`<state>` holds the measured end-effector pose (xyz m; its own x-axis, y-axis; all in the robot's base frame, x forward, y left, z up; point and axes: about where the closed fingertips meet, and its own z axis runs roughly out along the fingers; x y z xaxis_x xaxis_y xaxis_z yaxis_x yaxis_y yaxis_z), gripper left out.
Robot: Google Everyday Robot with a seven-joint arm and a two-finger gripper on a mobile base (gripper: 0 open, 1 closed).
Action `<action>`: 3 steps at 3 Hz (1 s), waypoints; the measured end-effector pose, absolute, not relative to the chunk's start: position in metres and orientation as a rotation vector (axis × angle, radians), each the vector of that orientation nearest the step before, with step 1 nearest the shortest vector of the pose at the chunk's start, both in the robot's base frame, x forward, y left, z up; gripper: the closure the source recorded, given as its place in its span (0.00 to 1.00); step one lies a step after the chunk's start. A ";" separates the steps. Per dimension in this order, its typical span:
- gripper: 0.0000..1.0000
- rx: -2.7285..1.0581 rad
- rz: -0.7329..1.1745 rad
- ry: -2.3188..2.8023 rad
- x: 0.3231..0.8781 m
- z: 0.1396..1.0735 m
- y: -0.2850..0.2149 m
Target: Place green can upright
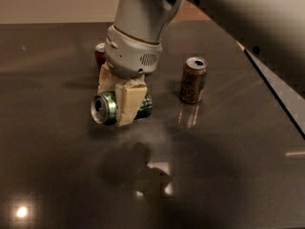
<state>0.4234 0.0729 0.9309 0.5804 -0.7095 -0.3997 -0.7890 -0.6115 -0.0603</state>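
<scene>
Matt gripper point(123, 109) around shiny green can point(106, 109), glossy table point(238, 166).

The gripper point(125, 109) (taped fingers point(129, 101) pointing down) hangs left of centre, clamping the green can point(107, 108).

Dark glossy tabletop point(52, 147), pale wall point(47, 4)
</scene>
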 end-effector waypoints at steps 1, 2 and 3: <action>1.00 -2.336 0.669 1.433 0.418 0.943 0.060; 1.00 -2.087 0.815 1.553 0.411 0.948 0.044; 1.00 -1.904 0.935 1.559 0.405 0.949 0.037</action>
<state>0.4053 0.0367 0.9489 0.1066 -0.6290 -0.7701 -0.9755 -0.2162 0.0416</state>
